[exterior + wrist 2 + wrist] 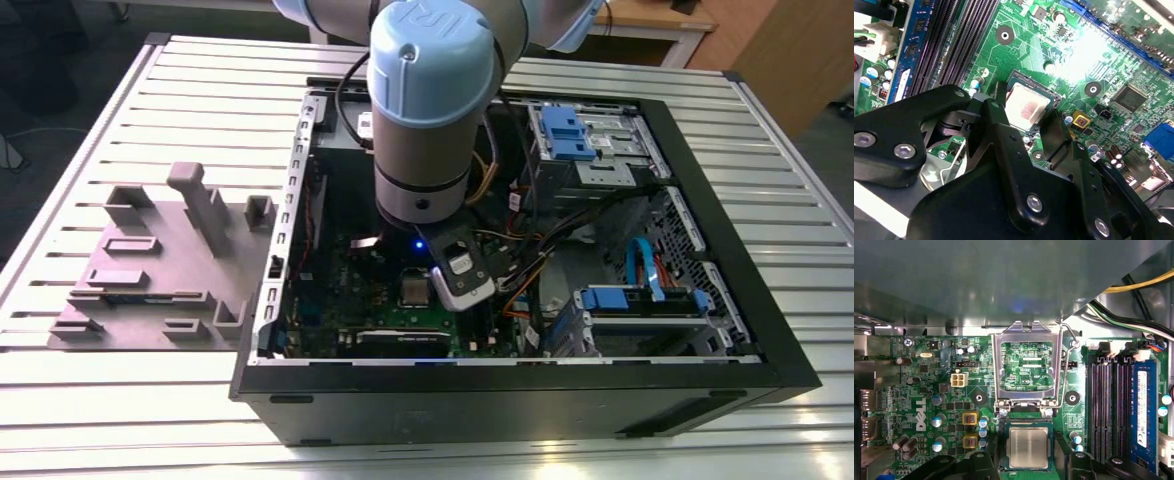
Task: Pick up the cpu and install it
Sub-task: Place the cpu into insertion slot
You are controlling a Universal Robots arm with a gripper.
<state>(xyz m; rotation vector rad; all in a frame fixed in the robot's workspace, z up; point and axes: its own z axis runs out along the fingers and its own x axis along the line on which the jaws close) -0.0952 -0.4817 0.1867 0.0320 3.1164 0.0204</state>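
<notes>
The cpu (1027, 447) is a small square chip with a silvery top. It lies flat in the dark socket on the green motherboard (919, 370), and also shows as the cpu (1026, 107) in the second wrist view. My gripper (1027, 464) hangs just over it. Its black fingers (985, 465) stand on either side of the socket, a small gap away from the chip's edges. The gripper (1025, 119) is open. In the exterior view the arm (424, 120) reaches straight down into the open computer case (507, 385).
The socket's metal load plate (1026, 340) stands flipped up beside the socket, with its wire lever (1068, 365) raised. Memory slots (1109, 405) run alongside. Cables (561, 225) and blue-tabbed drive cages (587, 135) crowd the case. A grey fixture (160, 260) lies at the exterior view's left.
</notes>
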